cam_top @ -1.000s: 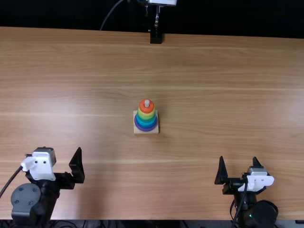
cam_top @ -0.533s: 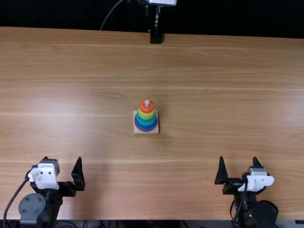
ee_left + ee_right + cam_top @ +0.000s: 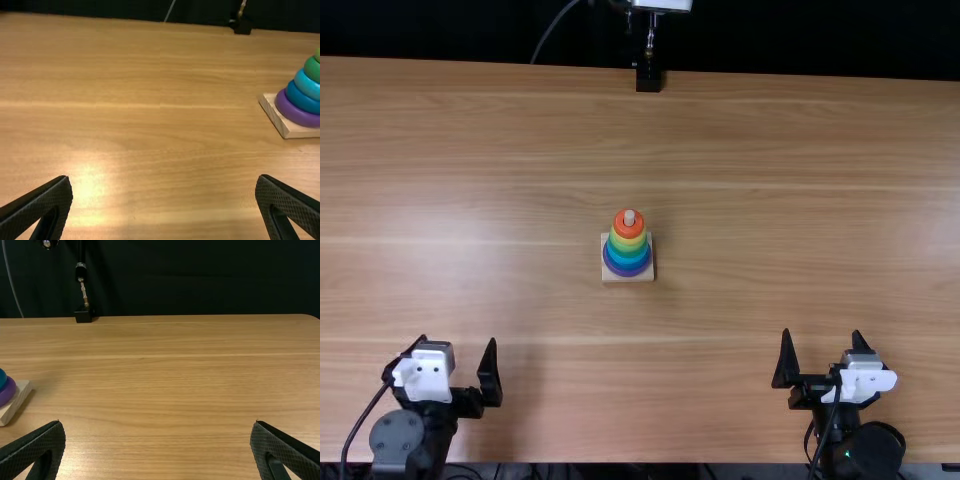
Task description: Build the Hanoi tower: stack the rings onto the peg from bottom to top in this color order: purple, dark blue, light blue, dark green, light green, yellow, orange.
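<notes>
Orange-topped and purple-bottomed, the ring tower (image 3: 628,252) sits on its square wooden base (image 3: 608,278) near the middle of the desk (image 3: 770,200), while the left tool (image 3: 458,342) and the right tool (image 3: 822,333), both spread wide, stand well apart from it.

The wooden table (image 3: 800,150) is brightly lit; the backdrop (image 3: 470,30) is rendered nearly black. Pale sheen is seen at left in the top view, concentrated glare in the left wrist view. A soft shadow is cast beside the tower's base (image 3: 641,279).
</notes>
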You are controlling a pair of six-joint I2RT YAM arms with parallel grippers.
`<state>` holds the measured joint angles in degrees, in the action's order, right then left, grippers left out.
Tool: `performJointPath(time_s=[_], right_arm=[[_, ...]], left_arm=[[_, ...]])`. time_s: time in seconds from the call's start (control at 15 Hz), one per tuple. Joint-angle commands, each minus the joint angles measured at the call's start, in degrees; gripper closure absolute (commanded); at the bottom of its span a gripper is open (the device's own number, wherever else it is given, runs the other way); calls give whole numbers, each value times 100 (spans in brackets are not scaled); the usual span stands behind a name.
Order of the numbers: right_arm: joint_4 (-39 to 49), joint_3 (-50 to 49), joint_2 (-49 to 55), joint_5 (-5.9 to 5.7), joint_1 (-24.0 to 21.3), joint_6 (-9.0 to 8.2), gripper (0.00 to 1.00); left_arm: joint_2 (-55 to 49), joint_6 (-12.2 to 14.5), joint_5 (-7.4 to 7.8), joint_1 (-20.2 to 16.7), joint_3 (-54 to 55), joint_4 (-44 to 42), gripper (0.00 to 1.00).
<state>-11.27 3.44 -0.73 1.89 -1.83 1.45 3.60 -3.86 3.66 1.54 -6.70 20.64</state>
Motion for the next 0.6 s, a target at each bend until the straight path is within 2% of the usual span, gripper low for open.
performJointPath(time_s=[0.0,0.27,0.47,0.53], right_arm=[[-398,-239,73,32,-37,2,0],[-398,-239,73,32,-37,2,0],[-398,-239,73,32,-37,2,0],[-398,-239,73,32,-37,2,0]], left_arm=[[-122,544,140,22,301,24,0],[-360,533,161,39,670,3,0],[-360,523,98,39,670,161,0],[-360,523,119,39,670,351,0]])
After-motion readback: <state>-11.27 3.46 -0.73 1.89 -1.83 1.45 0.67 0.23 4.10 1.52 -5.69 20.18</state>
